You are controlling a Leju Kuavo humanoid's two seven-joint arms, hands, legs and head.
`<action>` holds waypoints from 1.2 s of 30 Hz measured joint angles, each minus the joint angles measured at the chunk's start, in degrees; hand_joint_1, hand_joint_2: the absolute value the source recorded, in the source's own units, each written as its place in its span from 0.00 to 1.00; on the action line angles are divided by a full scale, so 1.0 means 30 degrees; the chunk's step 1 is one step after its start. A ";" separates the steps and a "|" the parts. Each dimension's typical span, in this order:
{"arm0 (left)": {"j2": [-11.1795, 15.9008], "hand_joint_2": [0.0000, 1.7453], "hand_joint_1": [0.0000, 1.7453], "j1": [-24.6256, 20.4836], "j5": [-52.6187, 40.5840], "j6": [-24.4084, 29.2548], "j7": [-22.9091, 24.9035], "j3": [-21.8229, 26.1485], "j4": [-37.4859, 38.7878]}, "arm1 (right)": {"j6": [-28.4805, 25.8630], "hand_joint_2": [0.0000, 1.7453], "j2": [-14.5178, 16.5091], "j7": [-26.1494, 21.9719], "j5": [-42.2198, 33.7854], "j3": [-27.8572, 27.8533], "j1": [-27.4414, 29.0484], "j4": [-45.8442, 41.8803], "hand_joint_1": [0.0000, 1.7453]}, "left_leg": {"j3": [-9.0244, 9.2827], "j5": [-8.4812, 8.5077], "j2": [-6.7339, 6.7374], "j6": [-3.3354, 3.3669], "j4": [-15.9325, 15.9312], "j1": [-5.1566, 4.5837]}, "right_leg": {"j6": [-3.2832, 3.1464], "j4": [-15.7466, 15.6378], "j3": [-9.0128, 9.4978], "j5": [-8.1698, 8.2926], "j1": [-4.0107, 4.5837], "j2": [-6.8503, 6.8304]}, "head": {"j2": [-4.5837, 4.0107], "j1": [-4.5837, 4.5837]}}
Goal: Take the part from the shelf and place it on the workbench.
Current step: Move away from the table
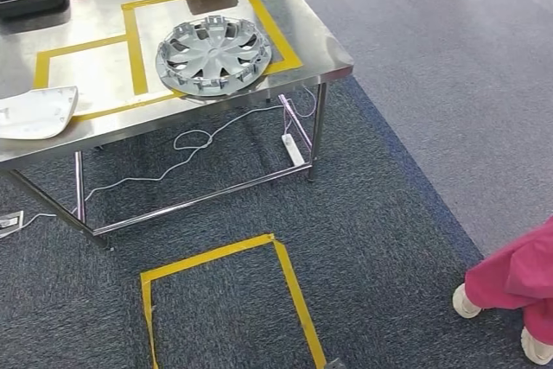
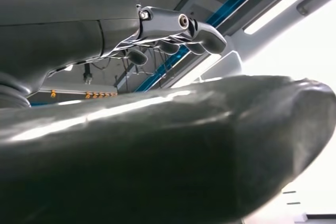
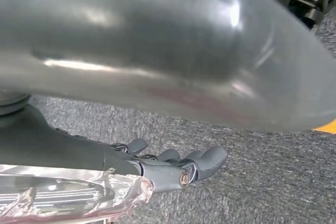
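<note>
Already the hubcap (image 1: 213, 55) sits on the workbench (image 1: 313, 49) near the front edge. My left hand (image 2: 180, 32) and right hand (image 3: 178, 166) empty, fingers apart. Risk: bumping table slides it off.

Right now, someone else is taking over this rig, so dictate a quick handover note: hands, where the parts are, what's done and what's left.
Left hand: fingers extended, holding nothing.
Right hand: fingers extended over the carpet, holding nothing.
Silver wheel cover lies flat on the steel workbench, inside the yellow taped outline, near the front edge.
White part lies at the bench's front left, overlapping the tape.
A person's legs in pink stand to the right.
Done: the wheel cover appears placed on the bench.
Left: whether more parts wait on the shelf cannot be told from these views.
</note>
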 joint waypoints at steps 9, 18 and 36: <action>0.0057 0.00 0.00 -0.0228 -0.0188 0.0016 0.0062 -0.0073 0.0069 | -0.0155 0.00 0.0035 0.0233 0.0210 0.0286 -0.0044 0.0000 0.00 | -0.0151 0.0356 -0.0471 0.0188 -0.0379 0.0229 | 0.0659 0.5024 -0.2207 -0.2921 -0.0241 -0.0053 | 0.0000 0.0051; 0.0067 0.00 0.00 -0.0407 -0.0206 0.0045 0.0120 -0.0166 0.0200 | -0.0277 0.00 0.0051 0.0209 0.0133 0.0351 -0.0018 -0.0005 0.00 | -0.0905 0.1162 -0.2107 -0.0792 -0.0208 0.0422 | 0.0204 0.0597 0.0357 -0.0892 -0.0566 0.1406 | 0.0005 -0.0064; -0.0053 0.00 0.00 -0.0195 -0.0210 0.0076 0.0140 -0.0496 0.0319 | -0.0100 0.00 0.0042 0.0155 0.0106 0.0357 0.0002 -0.0005 0.00 | 0.0290 -0.0556 0.0581 0.0164 0.0357 -0.0072 | 0.0346 0.1233 -0.0370 -0.0928 -0.0080 -0.1587 | 0.0007 -0.0255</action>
